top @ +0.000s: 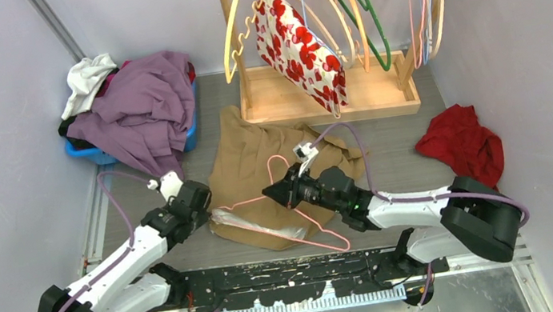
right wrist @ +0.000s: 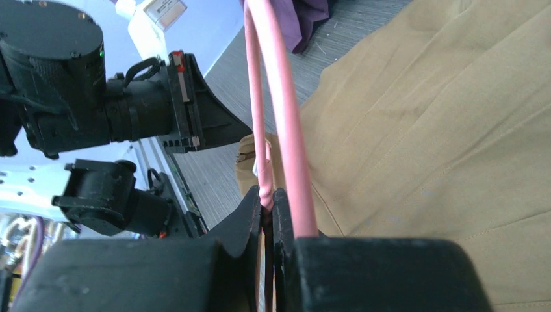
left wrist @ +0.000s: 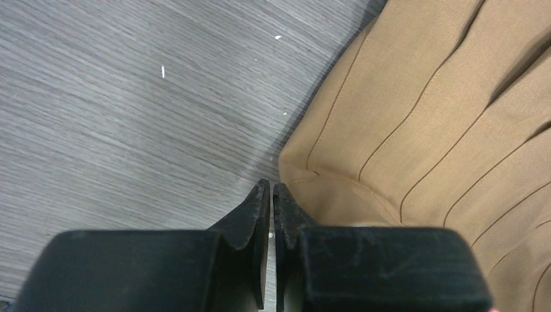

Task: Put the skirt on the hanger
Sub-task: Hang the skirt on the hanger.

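Observation:
The tan pleated skirt (top: 249, 155) lies crumpled on the table in front of the rack. A pink wire hanger (top: 239, 204) lies across its near part. My right gripper (top: 268, 193) is shut on the hanger's wire; in the right wrist view the gripper (right wrist: 268, 198) pinches the pink hanger (right wrist: 289, 123) over the skirt (right wrist: 422, 130). My left gripper (top: 207, 208) is shut and empty at the skirt's left edge. In the left wrist view the gripper (left wrist: 271, 190) sits just beside the skirt's corner (left wrist: 416, 110), over bare table.
A wooden rack (top: 330, 100) at the back holds several hangers and a white garment with red flowers (top: 295, 48). A blue bin (top: 99, 153) heaped with purple and white clothes stands back left. A red cloth (top: 461, 144) lies at the right. Walls close both sides.

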